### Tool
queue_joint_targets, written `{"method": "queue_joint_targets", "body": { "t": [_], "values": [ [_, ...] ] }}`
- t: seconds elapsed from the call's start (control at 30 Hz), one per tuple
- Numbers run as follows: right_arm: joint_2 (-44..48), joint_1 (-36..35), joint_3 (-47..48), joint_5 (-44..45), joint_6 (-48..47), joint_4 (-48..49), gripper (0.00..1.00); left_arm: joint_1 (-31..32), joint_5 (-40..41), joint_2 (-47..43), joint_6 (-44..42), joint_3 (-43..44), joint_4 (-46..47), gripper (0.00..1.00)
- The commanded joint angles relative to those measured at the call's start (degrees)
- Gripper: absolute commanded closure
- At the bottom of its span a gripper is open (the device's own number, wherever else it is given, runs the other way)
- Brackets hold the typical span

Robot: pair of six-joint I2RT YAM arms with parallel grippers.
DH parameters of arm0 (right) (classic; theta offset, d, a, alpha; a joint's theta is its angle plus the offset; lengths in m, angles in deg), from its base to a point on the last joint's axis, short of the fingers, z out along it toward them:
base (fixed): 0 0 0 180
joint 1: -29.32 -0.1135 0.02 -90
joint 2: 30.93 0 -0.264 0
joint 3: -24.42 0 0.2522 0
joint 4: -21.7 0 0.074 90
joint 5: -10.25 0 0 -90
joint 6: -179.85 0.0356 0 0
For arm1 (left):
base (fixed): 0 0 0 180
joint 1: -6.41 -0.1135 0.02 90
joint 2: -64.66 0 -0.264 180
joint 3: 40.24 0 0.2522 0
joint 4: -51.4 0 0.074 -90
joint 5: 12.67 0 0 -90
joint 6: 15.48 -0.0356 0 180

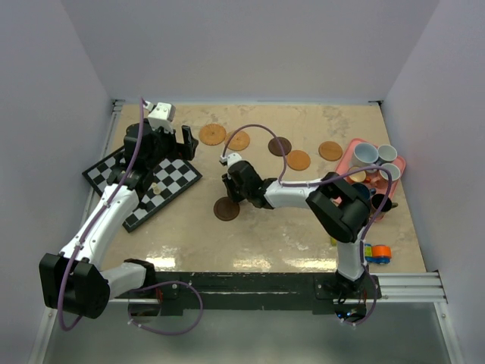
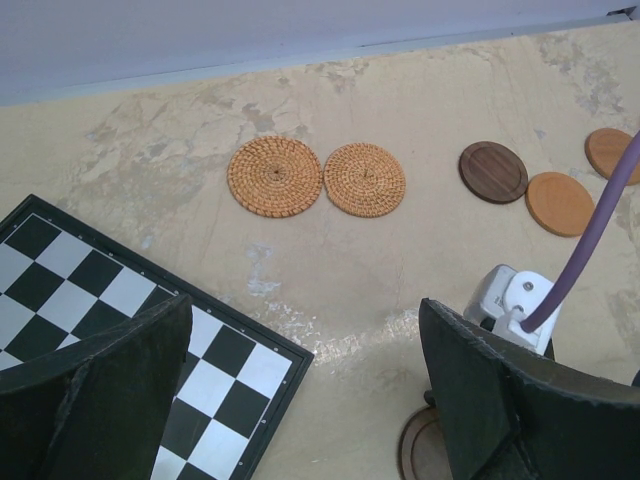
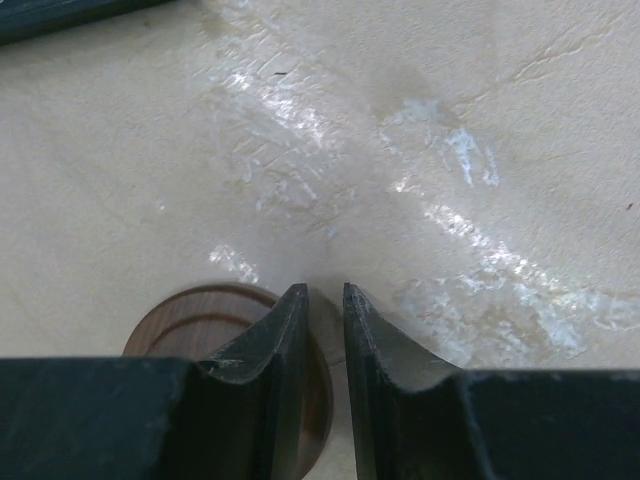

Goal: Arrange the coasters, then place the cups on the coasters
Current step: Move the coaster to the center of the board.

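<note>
So the beige surface (image 1: 265,243) has a black-and-white chessboard (image 1: 163,182) sitting skewed by the left edge. There's a pink tray (image 1: 402,161) over by the right edge with the cups (image 1: 364,154) all crowded on it, pale ones toward the far side and dark ones toward the near side, none of them on a coaster yet. Five of the coasters (image 1: 238,140) run in a loose line along the far part of the surface: two woven tan ones right beside each other, then a dark brown one, then two smooth orange ones heading off toward the tray. The sixth, a dark brown coaster (image 1: 226,208), lies on its own around the middle of the surface, near the chessboard's right corner. The right end effector (image 3: 325,290) is down low right over that one, jaws pulled in to a narrow slit with the coaster's rim sitting under the gap. Honestly can't tell if it's actually pinching it or not. The left end effector (image 2: 305,305) hangs above the chessboard's far edge, jaws spread wide, holding nothing.
</note>
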Motion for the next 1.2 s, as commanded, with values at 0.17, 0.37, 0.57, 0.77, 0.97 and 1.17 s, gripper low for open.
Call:
{"method": "queue_joint_targets", "body": {
  "t": [0.17,0.37,0.57,0.77,0.97,1.17],
  "values": [
    [1.7,-3.0,-6.3,-1.4,3.7,-0.2,0.76,0.4,-0.1,-0.5,0.5,-0.1,1.9,0.0],
    [2.9,-4.1,-6.8,-0.5,4.1,-1.0,0.76,0.4,-0.2,-0.3,0.5,-0.2,1.9,0.0],
    [4.7,-4.8,-7.6,0.6,4.9,-1.3,0.68,0.4,-0.1,0.0,0.5,-0.2,1.9,0.0],
    [4.8,-4.8,-2.5,4.1,3.8,-4.3,0.51,0.4,0.3,0.1,0.4,-0.2,1.8,0.0],
    [5.1,-3.9,5.3,8.5,-0.2,-8.0,0.29,0.4,1.2,0.4,0.2,-0.2,1.6,0.0],
    [8.1,2.2,8.8,7.8,-3.5,-10.1,0.22,0.4,1.6,-0.2,0.1,-0.3,1.8,0.0]
  ]
}}
